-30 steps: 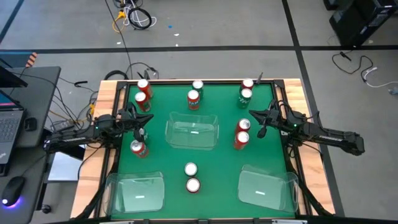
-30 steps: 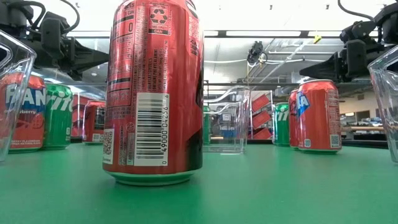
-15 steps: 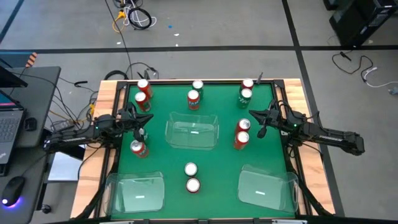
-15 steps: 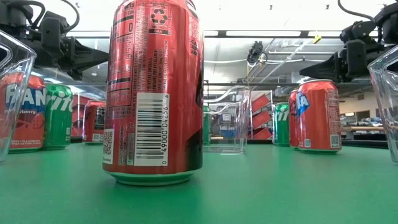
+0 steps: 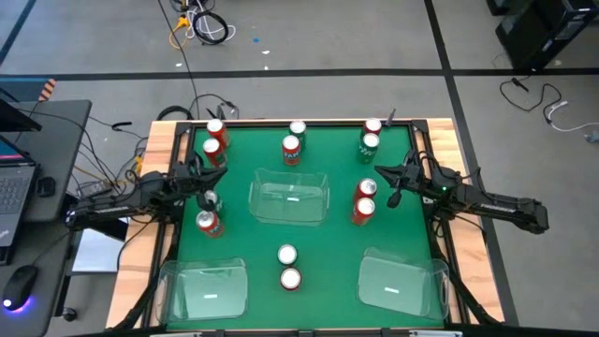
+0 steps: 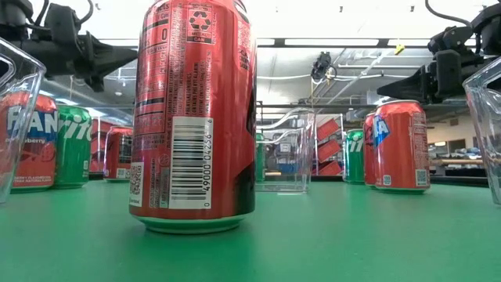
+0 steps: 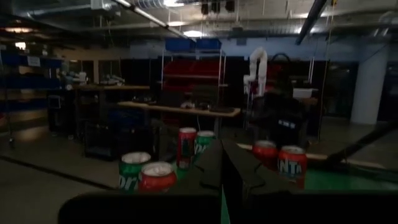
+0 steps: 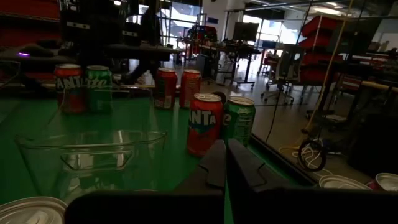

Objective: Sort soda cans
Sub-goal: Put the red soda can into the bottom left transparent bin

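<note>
Rising a bit over the table's left side, the left gripper point(image 5: 208, 198) has fingers together, holding nothing; right gripper point(image 5: 393, 197) likewise. Soda cans point(image 5: 290, 278) all unsorted on the green mat.

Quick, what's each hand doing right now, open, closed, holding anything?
Left hand: closed, holding nothing, above the table's left side.
Right hand: closed, holding nothing, above the right side.

Glossy metal soda cans point(image 6: 194, 117) with silver tops are gleaming on the matt green table point(image 5: 328, 239) framed in bare wood, while clear, smooth plastic bins point(image 5: 289, 197) are glinting between the matt dark left gripper point(image 5: 208, 198) and right gripper point(image 5: 394, 198).
</note>
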Controlling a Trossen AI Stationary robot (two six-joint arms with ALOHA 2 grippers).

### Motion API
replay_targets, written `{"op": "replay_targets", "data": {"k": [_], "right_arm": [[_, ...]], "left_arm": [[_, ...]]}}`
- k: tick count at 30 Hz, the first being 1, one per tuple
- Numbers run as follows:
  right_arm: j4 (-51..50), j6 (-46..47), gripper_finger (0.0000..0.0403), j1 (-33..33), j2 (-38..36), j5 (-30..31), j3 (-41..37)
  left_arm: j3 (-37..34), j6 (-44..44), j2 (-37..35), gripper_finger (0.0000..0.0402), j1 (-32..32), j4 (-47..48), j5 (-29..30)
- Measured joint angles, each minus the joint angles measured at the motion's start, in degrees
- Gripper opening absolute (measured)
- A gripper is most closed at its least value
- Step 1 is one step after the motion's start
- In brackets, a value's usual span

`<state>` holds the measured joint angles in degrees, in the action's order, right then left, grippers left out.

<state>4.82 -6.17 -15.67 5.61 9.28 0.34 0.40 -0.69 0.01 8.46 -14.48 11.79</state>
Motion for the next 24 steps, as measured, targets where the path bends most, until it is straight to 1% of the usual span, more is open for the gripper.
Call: {"op": "replay_targets", "data": {"k": [7,11,13,17,24], "right_arm": [[0.0,0.0,0.0001,0.0,0.0,0.0,0.0],[0.0,0.0,0.0004,0.0,0.0,0.0,0.0],[0.0,0.0,0.0005,0.0,0.0,0.0,0.0],[0.0,0.0,0.0004,0.0,0.0,0.0,0.0],[0.0,0.0,0.0002,0.0,0.0,0.0,0.0]], "left_arm": [[0.0,0.2,0.0,0.0006,0.0,-1.2,0.0],[1.3,-3.6,1.5,0.0006,0.0,0.2,-0.2],[2.6,-4.7,2.9,0.0006,0.0,-0.1,-1.7],[6.1,-5.5,8.0,0.0006,0.0,0.9,-4.8],[12.8,-5.5,19.7,0.0006,0.0,1.4,-5.0]]}}
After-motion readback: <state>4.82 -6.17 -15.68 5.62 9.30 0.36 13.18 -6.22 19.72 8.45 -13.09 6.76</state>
